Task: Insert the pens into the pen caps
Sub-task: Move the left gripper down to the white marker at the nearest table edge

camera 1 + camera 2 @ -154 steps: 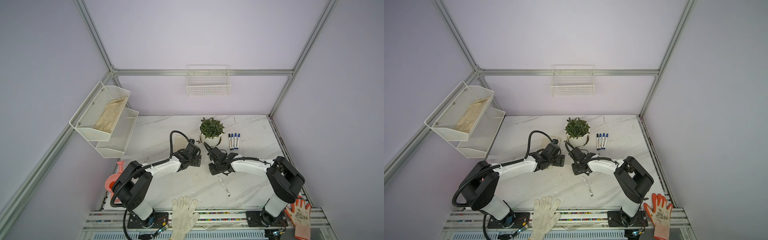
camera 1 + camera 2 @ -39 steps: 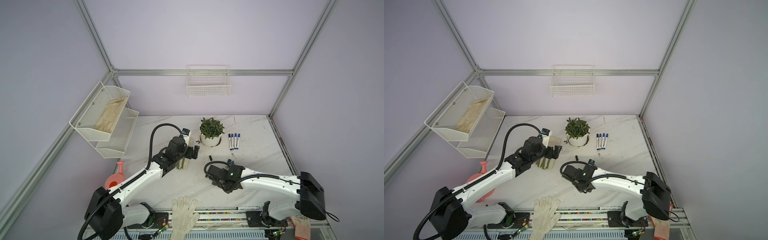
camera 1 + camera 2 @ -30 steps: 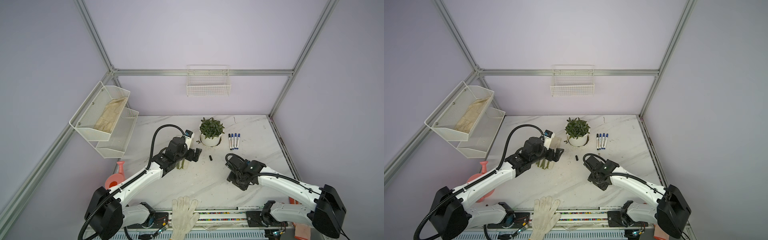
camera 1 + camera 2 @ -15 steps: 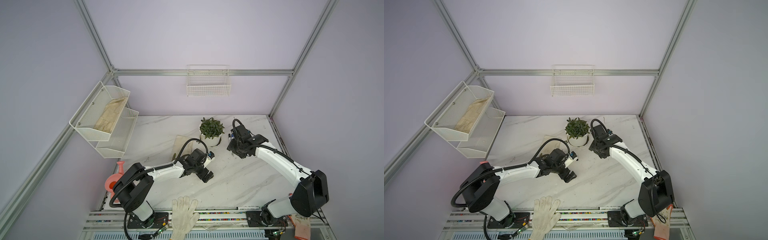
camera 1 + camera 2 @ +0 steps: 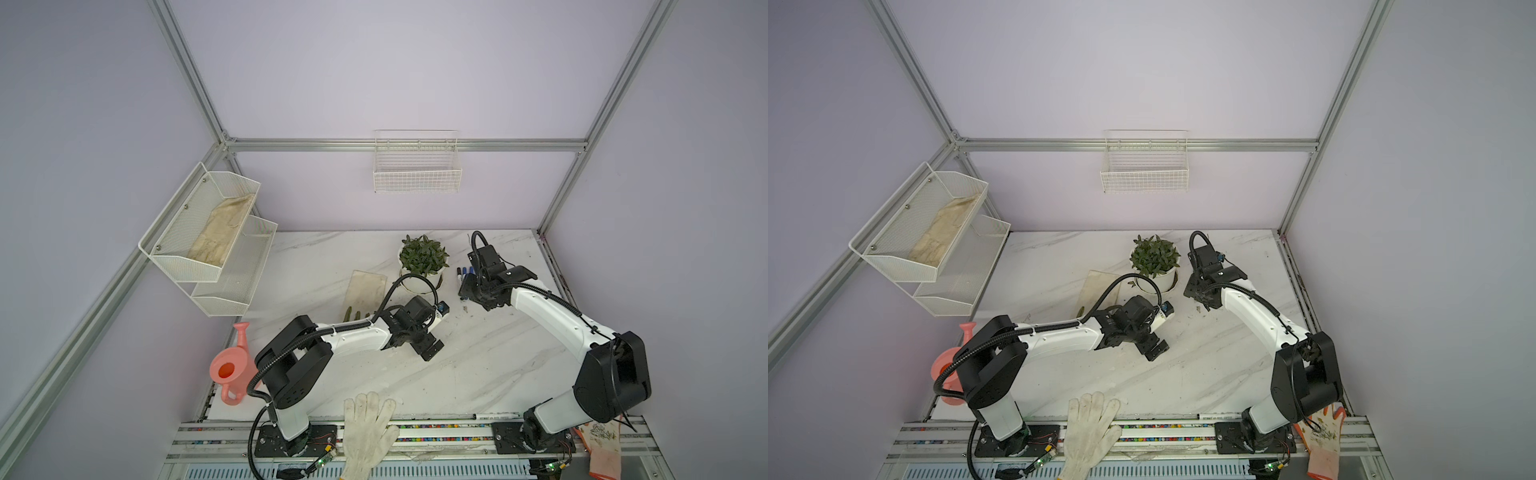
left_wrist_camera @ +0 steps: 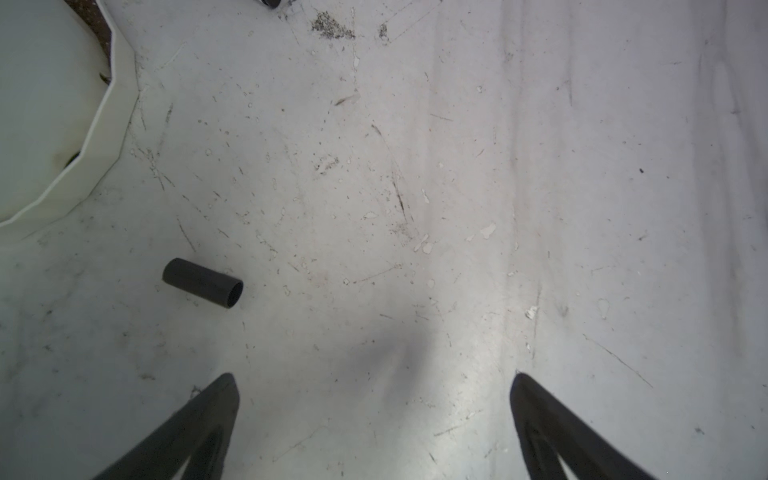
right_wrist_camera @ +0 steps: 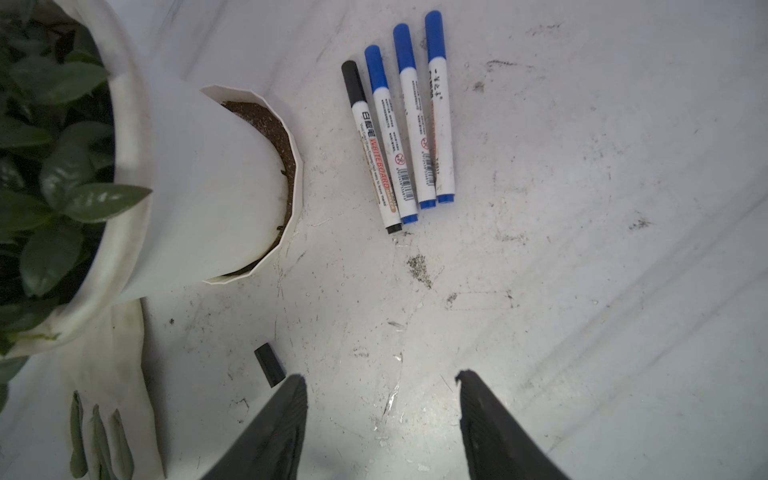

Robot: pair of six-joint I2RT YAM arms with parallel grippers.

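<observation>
- While the marble worktop fills the lower middle of both top views, the two arms meet right of centre, beside the plant pot.
- Left hand: fingers spread as wide as they go, nothing between them, over bare marble.
- Right hand: fingers partway apart, also empty (in a top view it partly covers the row of pens).
- Four pens lie side by side, touching, just right of the pot at centre right of the frame. Each already wears its cap, three blue and one black.
- A fifth pen seems to lie along the worktop's lower edge, lower right of centre (too small to be sure).
- One loose black pen cap lies flat between pot and hands.
  - From the left hand it sits ahead and off to the pot side, outside the gap.
  - Its long axis runs nearly parallel to the line from fingertip to fingertip, so I judge a wrist turn is needed before closing.
  - The right hand's pot-side finger looks nearer to it.
</observation>
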